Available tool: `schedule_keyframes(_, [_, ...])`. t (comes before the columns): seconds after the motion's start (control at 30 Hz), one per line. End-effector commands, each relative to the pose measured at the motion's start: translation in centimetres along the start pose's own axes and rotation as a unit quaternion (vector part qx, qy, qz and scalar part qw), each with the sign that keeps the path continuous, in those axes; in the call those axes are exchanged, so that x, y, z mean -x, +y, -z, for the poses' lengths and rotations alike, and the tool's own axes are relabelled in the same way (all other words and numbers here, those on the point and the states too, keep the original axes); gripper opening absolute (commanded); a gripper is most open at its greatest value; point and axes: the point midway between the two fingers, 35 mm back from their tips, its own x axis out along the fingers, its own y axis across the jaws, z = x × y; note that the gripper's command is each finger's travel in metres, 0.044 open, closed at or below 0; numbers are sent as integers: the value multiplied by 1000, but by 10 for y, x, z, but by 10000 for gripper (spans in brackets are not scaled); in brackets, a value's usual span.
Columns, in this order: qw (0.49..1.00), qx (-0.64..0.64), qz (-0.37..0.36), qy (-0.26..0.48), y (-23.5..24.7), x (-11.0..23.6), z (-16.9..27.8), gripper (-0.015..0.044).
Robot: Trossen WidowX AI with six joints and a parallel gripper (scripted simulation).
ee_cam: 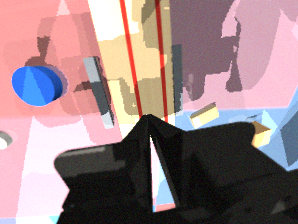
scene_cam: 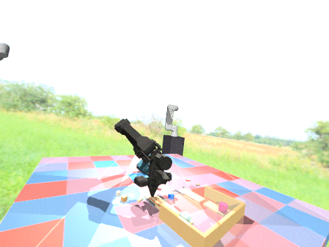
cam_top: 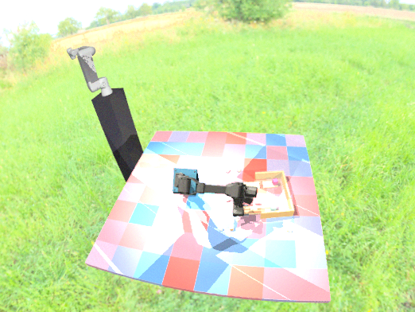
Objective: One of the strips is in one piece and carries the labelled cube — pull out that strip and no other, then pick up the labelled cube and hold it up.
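Harsh daylight overexposes the sky to white; glare washes out the chequered tabletop (cam_top: 131, 191); the top view bends at its edges; all pictures soft.

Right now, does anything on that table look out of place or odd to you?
Yes. A tan strip with two red lines pokes out of the wooden tray onto the table, its end at the shut gripper. Small loose blocks lie scattered beside the tray.
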Motion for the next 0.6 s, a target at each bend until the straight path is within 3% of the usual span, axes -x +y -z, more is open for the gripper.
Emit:
schedule_keyframes(0.0, [1000,4,-2,9,0,-4,13,0])
schedule_keyframes(0.57, [1000,4,-1,9,0,-4,39,0])
